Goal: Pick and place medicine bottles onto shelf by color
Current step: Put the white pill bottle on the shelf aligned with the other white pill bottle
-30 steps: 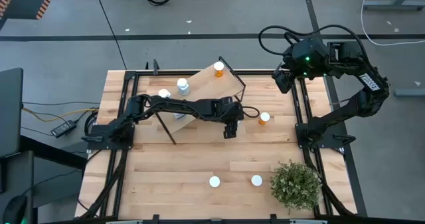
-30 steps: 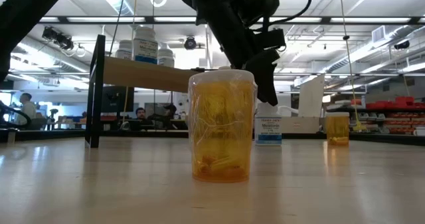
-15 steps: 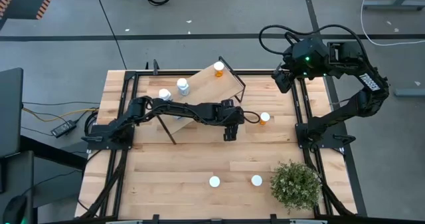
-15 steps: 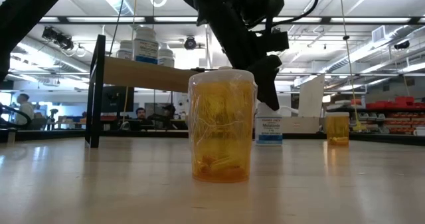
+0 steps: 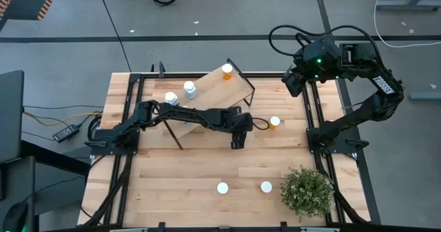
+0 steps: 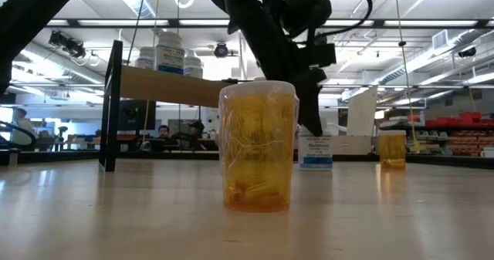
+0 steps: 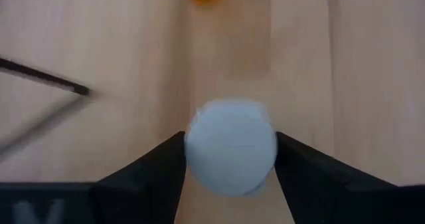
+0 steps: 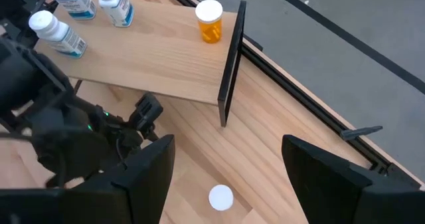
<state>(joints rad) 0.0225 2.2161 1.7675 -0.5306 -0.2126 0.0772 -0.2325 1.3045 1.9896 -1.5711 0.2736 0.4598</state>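
Left gripper [image 7: 230, 159] is straddling a white bottle [image 7: 230, 146], fingers nearly touching; shelf [image 5: 210, 94] holding four bottles, bench [image 5: 179, 184] four.

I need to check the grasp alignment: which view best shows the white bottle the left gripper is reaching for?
The left wrist view: the white bottle's cap sits squarely between the left gripper fingers. In the high view the arm covers it. The low view shows its labelled body behind the orange bottle.
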